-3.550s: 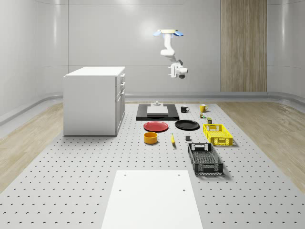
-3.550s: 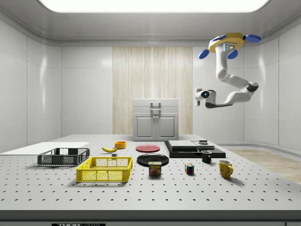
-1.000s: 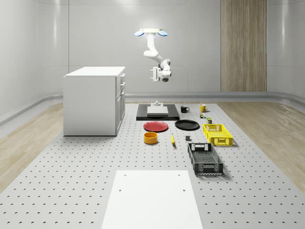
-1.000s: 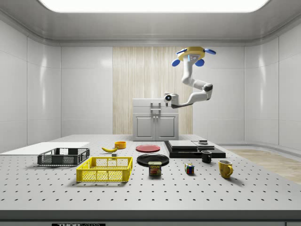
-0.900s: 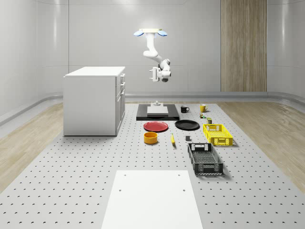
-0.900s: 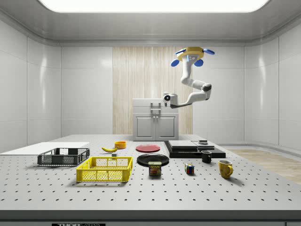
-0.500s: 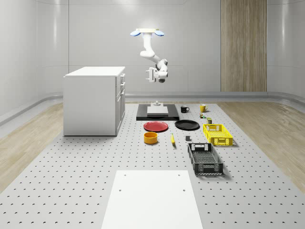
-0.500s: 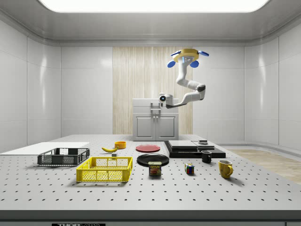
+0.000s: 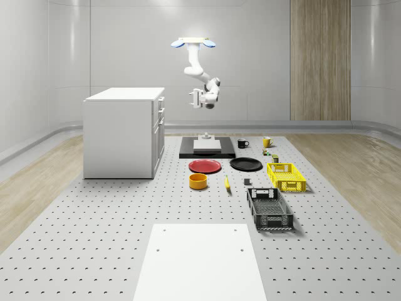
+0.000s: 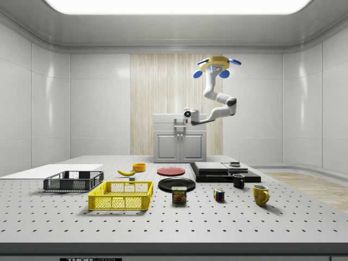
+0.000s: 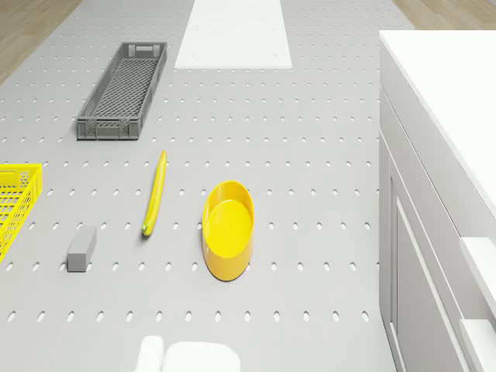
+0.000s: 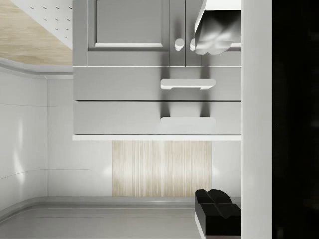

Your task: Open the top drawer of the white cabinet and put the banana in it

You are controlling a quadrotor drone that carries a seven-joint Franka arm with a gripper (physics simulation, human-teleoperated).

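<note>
**Cabinet shut, banana on the table**

I record the white cabinet (image 9: 123, 133) standing upright on the perforated table, toward the whole-scene view's left. Its front carries two stacked drawers above a pair of doors. The top drawer (image 12: 157, 117) sits flush with the face, closed, its bar handle (image 12: 188, 121) horizontal across the middle. The banana (image 11: 155, 192) is yellow, slender, slightly curved, and lies flat on the table surface, well apart from the cabinet. In the side view I see the banana (image 10: 126, 172) resting in front of the cabinet (image 10: 180, 138).
</note>
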